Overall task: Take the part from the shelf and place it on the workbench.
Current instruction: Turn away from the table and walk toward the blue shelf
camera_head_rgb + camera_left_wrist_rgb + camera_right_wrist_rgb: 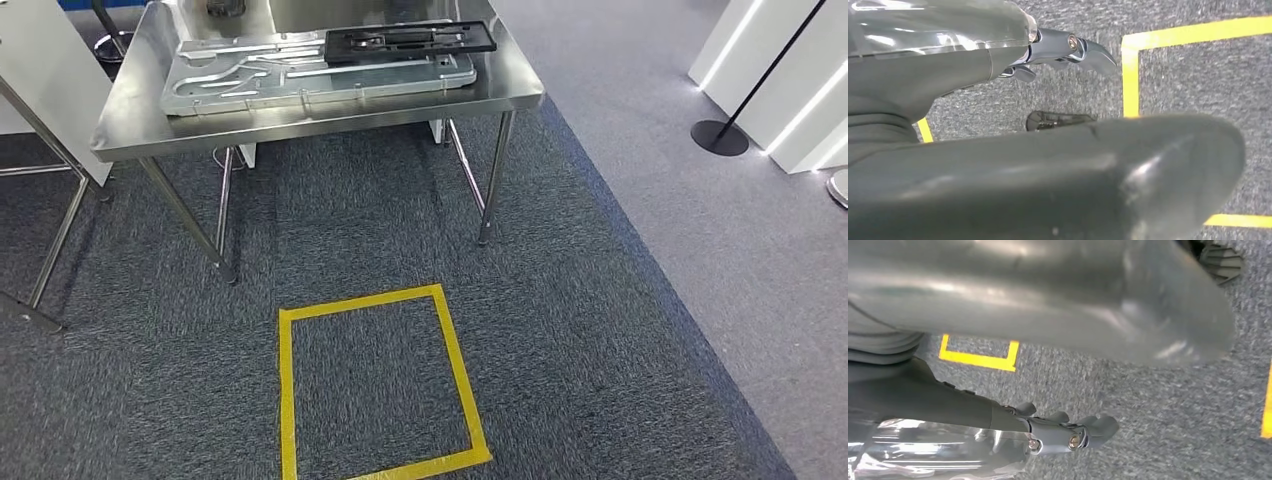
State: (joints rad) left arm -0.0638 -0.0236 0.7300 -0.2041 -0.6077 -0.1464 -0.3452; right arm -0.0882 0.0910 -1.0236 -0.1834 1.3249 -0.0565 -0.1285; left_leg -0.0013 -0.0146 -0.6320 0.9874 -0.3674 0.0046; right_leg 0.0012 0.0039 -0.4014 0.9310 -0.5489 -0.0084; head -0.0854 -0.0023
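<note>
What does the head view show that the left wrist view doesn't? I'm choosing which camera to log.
Head view alone: the steel workbench carrying a silver metal panel with a black part lying on it, and a black floor stand. Left wrist view alone: the left hand, holding nothing, hanging over the floor. Both: the grey carpet and the yellow tape square.

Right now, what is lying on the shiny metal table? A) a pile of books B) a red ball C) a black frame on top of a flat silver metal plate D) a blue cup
C: in the head view a black frame lies across the far right part of a flat silver metal plate, and both rest on the shiny metal table.
</note>
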